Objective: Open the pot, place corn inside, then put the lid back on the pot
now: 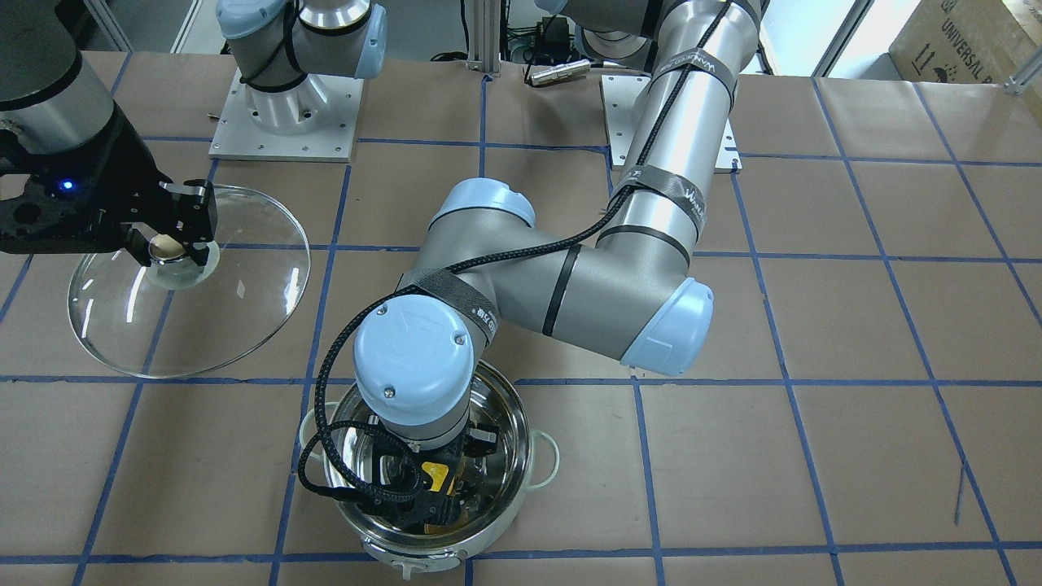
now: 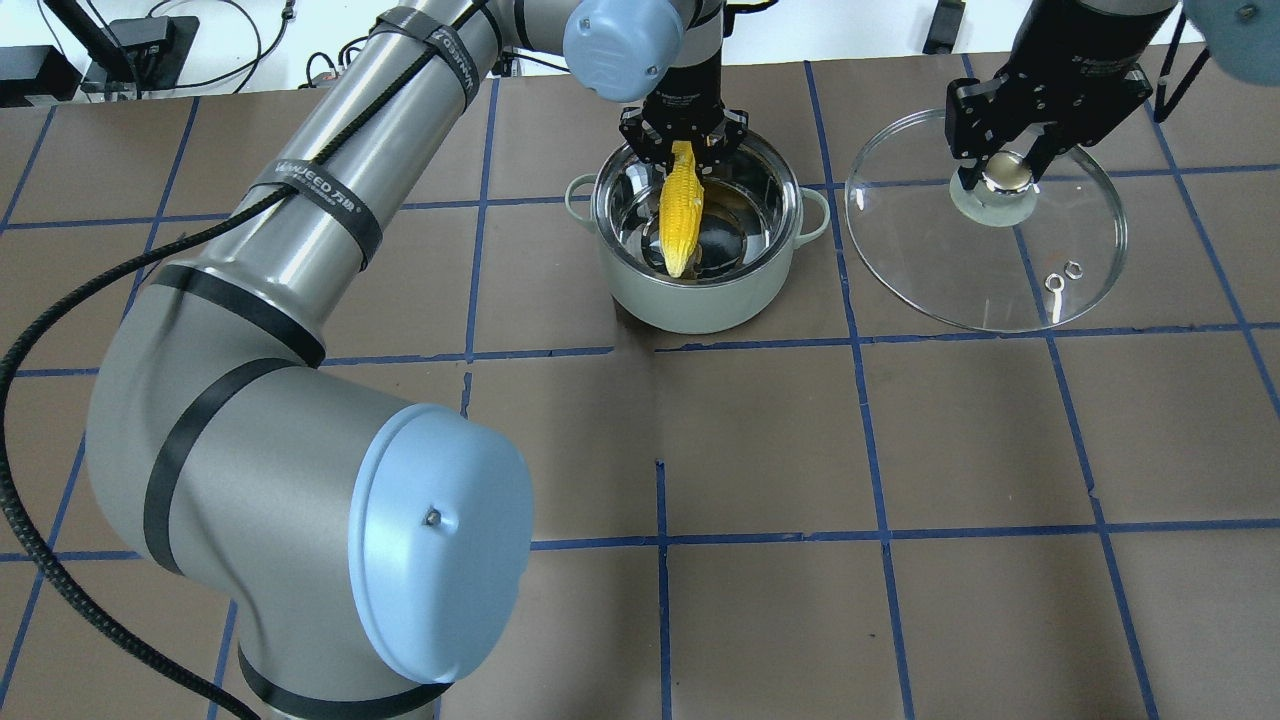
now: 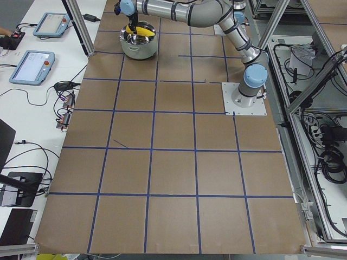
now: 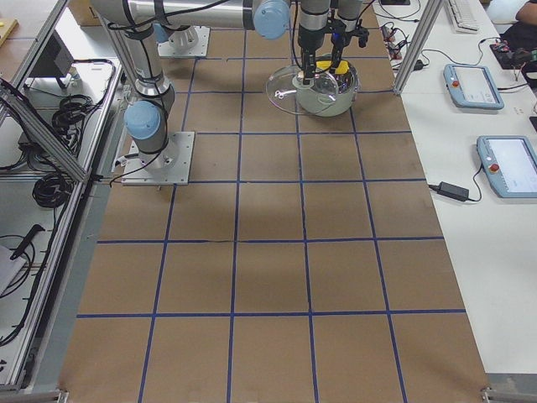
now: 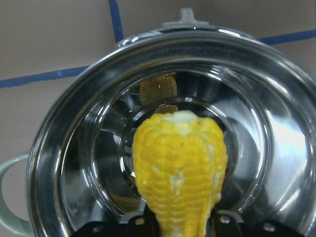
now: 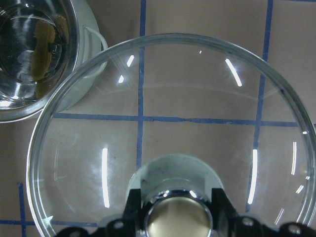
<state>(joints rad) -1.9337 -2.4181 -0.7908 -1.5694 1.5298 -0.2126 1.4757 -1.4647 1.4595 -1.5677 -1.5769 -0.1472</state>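
As L end effector (image 2: 683,140) grips corn (image 2: 680,210) over pot (image 2: 700,300):
Glass lid (image 2: 985,270), R end effector (image 2: 1003,175) clenched on knob (image 6: 176,217): prob. fragile.

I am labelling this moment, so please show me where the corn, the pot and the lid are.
corn (image 2: 680,215), overhead view, middle of the yellow cob.
pot (image 2: 700,305), overhead view, pale outer wall on the near side.
lid (image 2: 975,265), overhead view, clear glass away from the centre.
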